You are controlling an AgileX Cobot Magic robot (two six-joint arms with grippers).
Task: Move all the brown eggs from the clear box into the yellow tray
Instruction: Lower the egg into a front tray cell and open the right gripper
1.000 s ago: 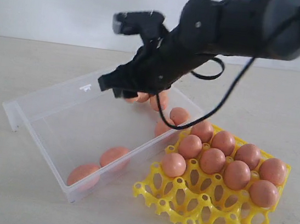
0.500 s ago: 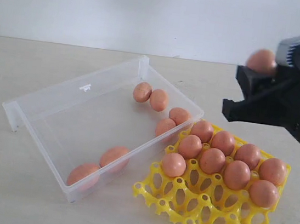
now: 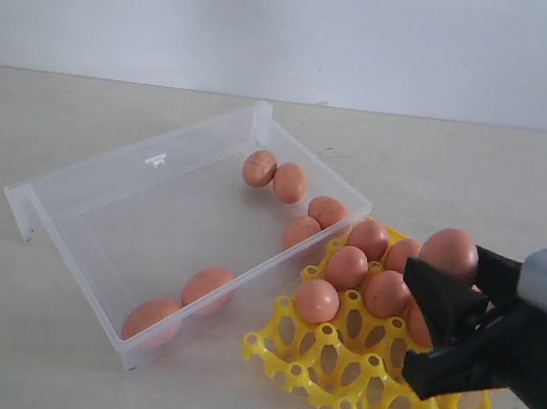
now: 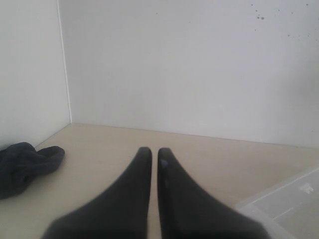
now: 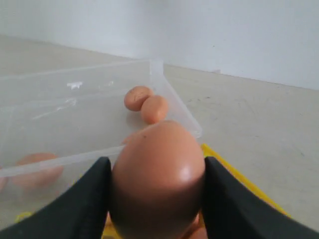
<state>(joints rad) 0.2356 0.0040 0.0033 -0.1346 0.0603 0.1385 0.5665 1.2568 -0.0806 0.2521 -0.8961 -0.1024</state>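
clear box point(image 3: 106, 177): six eggs point(image 3: 289, 182); tray point(image 3: 368, 404): nine

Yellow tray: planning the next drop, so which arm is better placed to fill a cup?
Right. Its pincer holds an egg over the tray; the left pincer is shut, empty, pointing at the wall.

Nothing in these views can be read as a word, number or brand. The shallow rectangular box of transparent colourless plastic point(image 3: 148, 238) carries a small whitish mark point(image 3: 155, 160) on its far long wall. The mark is too small and blurred to make out in any view.
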